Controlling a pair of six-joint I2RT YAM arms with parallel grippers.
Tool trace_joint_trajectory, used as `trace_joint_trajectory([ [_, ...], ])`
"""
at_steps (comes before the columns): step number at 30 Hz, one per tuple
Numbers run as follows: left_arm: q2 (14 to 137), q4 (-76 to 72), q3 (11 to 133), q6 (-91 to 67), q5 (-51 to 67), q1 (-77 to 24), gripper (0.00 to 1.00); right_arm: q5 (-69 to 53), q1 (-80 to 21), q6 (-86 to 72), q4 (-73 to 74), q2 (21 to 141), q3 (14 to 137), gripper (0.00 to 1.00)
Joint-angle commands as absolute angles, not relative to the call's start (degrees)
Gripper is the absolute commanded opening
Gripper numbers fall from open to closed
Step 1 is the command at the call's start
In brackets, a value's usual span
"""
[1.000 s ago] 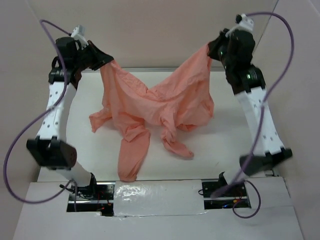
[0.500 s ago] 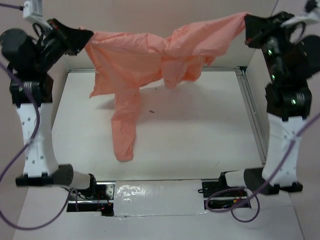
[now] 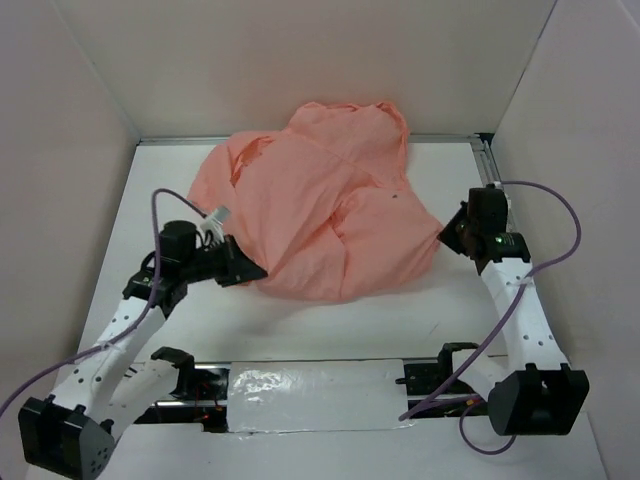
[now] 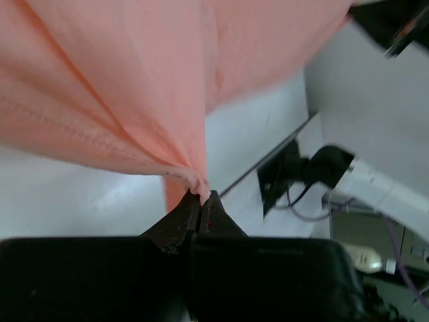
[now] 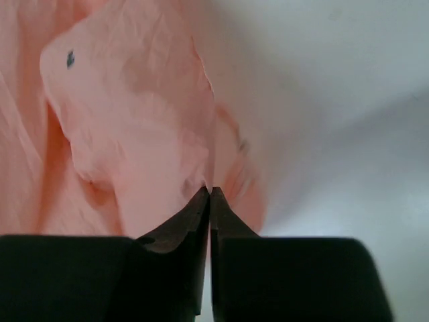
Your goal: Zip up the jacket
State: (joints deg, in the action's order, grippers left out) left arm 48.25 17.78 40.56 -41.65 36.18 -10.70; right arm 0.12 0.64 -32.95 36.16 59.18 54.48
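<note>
– Well, what is the biggest thing there?
– The white worktop, with pale walls on three sides of it. A strip of shiny tape runs along its near edge, between the two arm bases.
– And the jacket?
– The jacket is spread between the two hands, rumpled and salmon-pink, its near side held up above the worktop, in the middle and toward the back.
– Is it zipped?
– I cannot tell. The folds hide the front, and no zipper shows in any view.
– The arms?
– The left arm reaches in low from the near left and the right arm from the near right. A purple cable loops off the right one, and the left one has a cable too.
– What about the hands?
– The left hand is at the jacket's near-left edge. Its wrist view shows the tips pressed together on a pinch of cloth, which fans up and away from them. The right hand meets the jacket's right edge. There the tips stand almost together, and a thin edge of cloth runs down into them, so it looks like a nip on the hem.
– Anything smaller?
– A tiny dark speck on the cloth, toward the right side.
</note>
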Motion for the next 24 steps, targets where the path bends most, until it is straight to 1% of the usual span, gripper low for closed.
trace_joint_trajectory([
  [1, 47.7, 15.0, 41.4, -42.6, 31.9, -21.3, 0.09, 11.8, 3.9, -37.7, 40.8, 54.9, 57.7, 0.17],
  [2, 49.1, 15.5, 42.9, -42.0, 30.0, -24.4, 0.38, 12.8, 4.2, -38.0, 41.5, 55.4, 58.4, 0.37],
  [3, 52.6, 17.8, 44.0, -41.5, 25.2, -30.3, 0.59, 14.3, 4.4, -38.2, 42.7, 56.6, 59.1, 0.55],
  [4, 54.5, 19.5, 47.3, -41.4, 22.5, -32.8, 0.99, 14.6, 4.5, -38.0, 43.2, 57.0, 59.8, 0.66],
  [5, 56.1, 21.3, 49.3, -41.6, 19.7, -35.6, 0.99, 14.5, 4.4, -37.7, 43.5, 57.6, 60.9, 0.77],
  [6, 59.5, 23.4, 51.1, -42.2, 16.9, -39.3, 0.99, 14.7, 4.3, -37.4, 43.9, 58.0, 61.2, 0.82],
  [7, 60.9, 27.1, 54.8, -42.3, 13.3, -40.3, 0.99, 14.6, 3.8, -37.0, 43.6, 58.4, 61.3, 0.99],
  [9, 63.9, 30.0, 58.2, -42.3, 11.2, -41.6, 0.99, 14.8, 2.3, -35.8, 43.7, 58.7, 61.8, 1.00],
  [11, 65.7, 31.4, 61.4, -41.8, 9.8, -40.8, 0.99, 13.6, 0.4, -34.7, 43.3, 59.0, 62.0, 1.00],
  [13, 67.0, 31.2, 63.7, -40.9, 10.4, -36.9, 0.99, 10.9, -2.5, -34.5, 42.8, 59.7, 60.8, 1.00],
  [14, 68.6, 31.9, 64.7, -40.3, 12.5, -32.7, 0.99, 9.8, -5.7, -34.6, 41.4, 59.9, 60.0, 1.00],
  [16, 70.2, 32.5, 66.9, -39.0, 14.8, -28.3, 0.99, 7.1, -9.6, -35.6, 38.8, 61.3, 57.2, 1.00],
  [17, 71.4, 32.2, 67.2, -37.7, 15.7, -24.7, 0.99, 6.4, -13.1, -36.1, 37.8, 62.6, 56.0, 1.00],
  [19, 72.9, 30.9, 68.4, -37.2, 14.9, -19.9, 0.99, 5.5, -16.2, -38.4, 35.1, 65.5, 53.2, 1.00],
  [20, 73.6, 29.3, 68.4, -36.4, 16.2, -18.1, 0.99, 4.8, -18.9, -38.8, 34.1, 66.8, 52.4, 1.00],
  [23, 78.6, 27.1, 69.7, -35.0, 22.6, -12.7, 0.99, 4.2, -22.3, -40.5, 30.7, 71.5, 50.3, 1.00],
  [24, 80.1, 27.9, 70.4, -34.9, 22.1, -12.2, 0.99, 5.7, -22.4, -41.5, 31.1, 72.4, 50.4, 1.00],
])
